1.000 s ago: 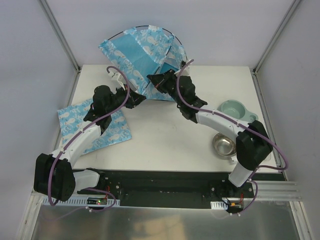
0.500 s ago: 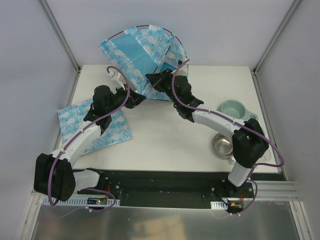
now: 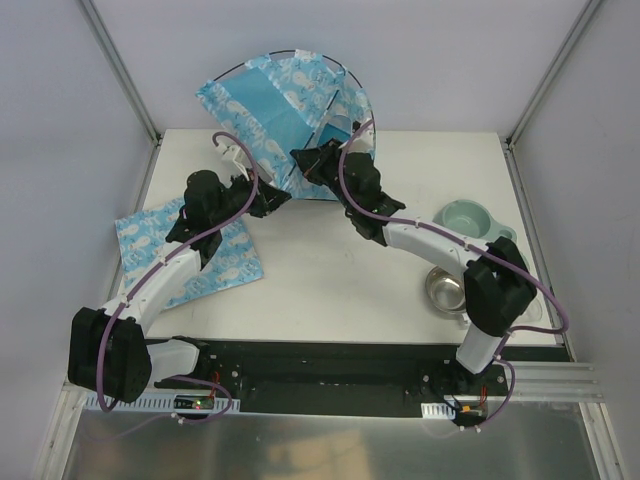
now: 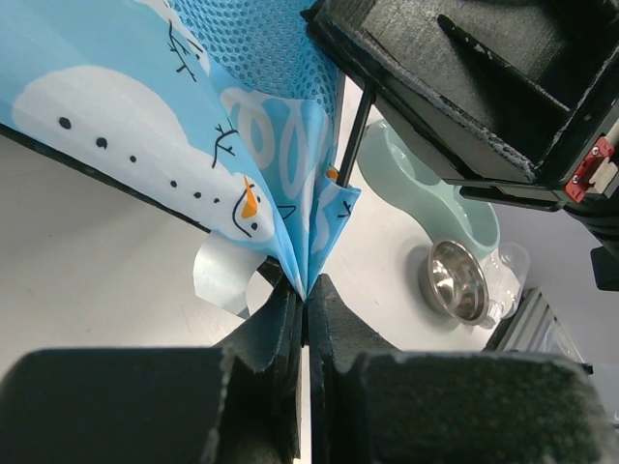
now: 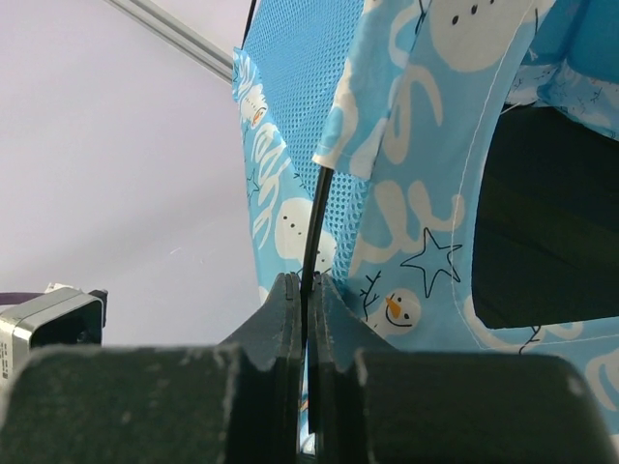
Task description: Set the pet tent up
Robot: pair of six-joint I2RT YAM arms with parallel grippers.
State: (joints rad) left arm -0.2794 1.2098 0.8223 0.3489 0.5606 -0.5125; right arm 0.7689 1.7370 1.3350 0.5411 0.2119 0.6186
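Two sets of fingers are clamped on the pet tent (image 3: pixel 270 100), which stands half-raised at 12 o'clock on the worktop (image 3: pixel 330 270), its top leaning toward the back wall. The left fingers (image 4: pixel 298 314) are closed on a gathered corner of the tent's lower hem, pinching folded cloth at about 7 o'clock of the tent in the overhead view. The right fingers (image 5: pixel 302 290) are closed on a thin black pole (image 5: pixel 314 222) where it comes down beside the dark doorway (image 5: pixel 551 213), at about 5 o'clock of the tent. The cloth looks light and limp, so by itself it should sag and fold wherever it is not stretched. The pole looks thin, smooth and springy; it probably carries the shape, and would likely bow back or slide through a loose grip. The better holds, by my judgement, are the pole ends and the hem corners where pole and cloth meet, since a pinch on mid-panel cloth would only drag fabric. A matching flat mat (image 3: pixel 140 235) lies at 9 o'clock under the left arm, and a green bowl (image 3: pixel 470 220) and a steel bowl (image 3: pixel 447 290) sit at 3 to 4 o'clock, well apart from the tent.
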